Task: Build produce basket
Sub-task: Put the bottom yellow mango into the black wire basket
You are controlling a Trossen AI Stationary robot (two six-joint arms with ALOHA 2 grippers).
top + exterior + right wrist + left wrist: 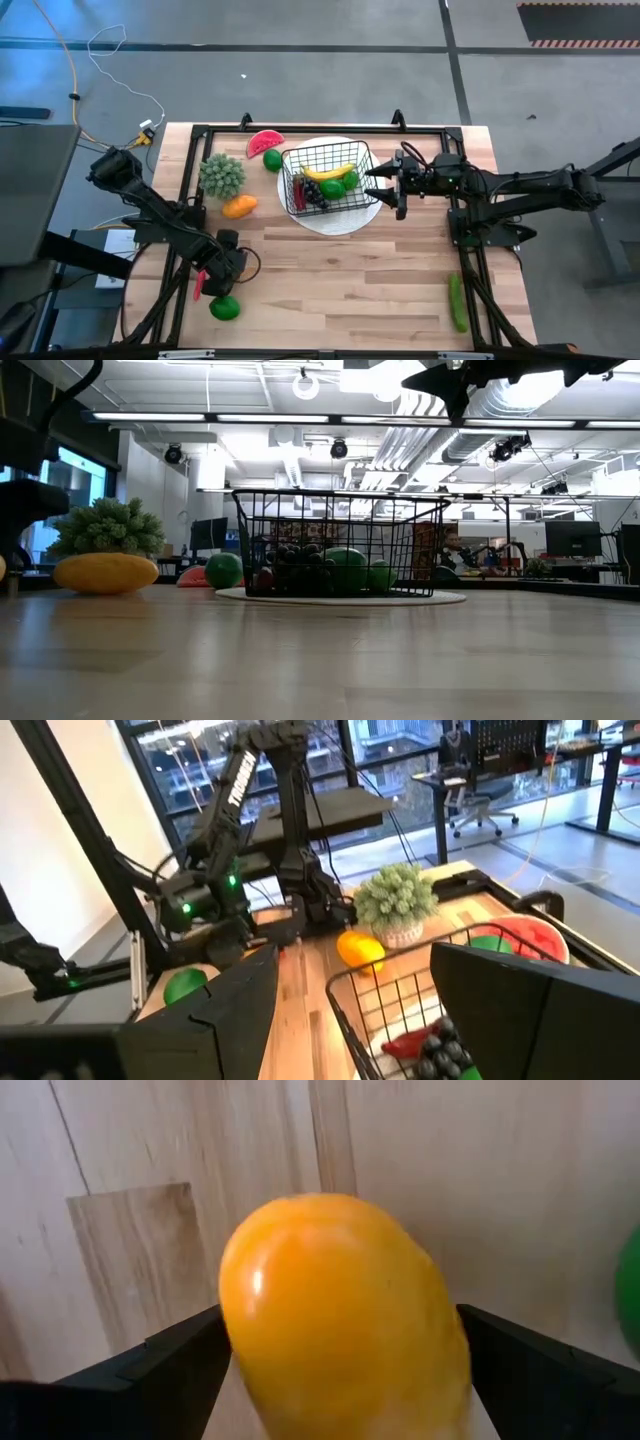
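An orange-yellow fruit [320,1260] lies on the wooden table near its front left corner. My left gripper [340,1318] points down over it, open, one finger on each side; in the high view the gripper [222,268] hides the fruit. The black wire basket [325,180] stands on a round white plate [345,222] and holds a banana [328,172], limes [338,186], grapes [315,197] and a red pepper [298,190]. My right gripper [386,186] hangs level and open just right of the basket, with nothing between its fingers.
On the table lie a lime [224,307] and a red piece [200,284] by my left gripper, a second orange-yellow fruit [240,206], a leafy green plant [222,175], a watermelon slice [264,143], another lime [272,160] and a cucumber [457,302] at the front right.
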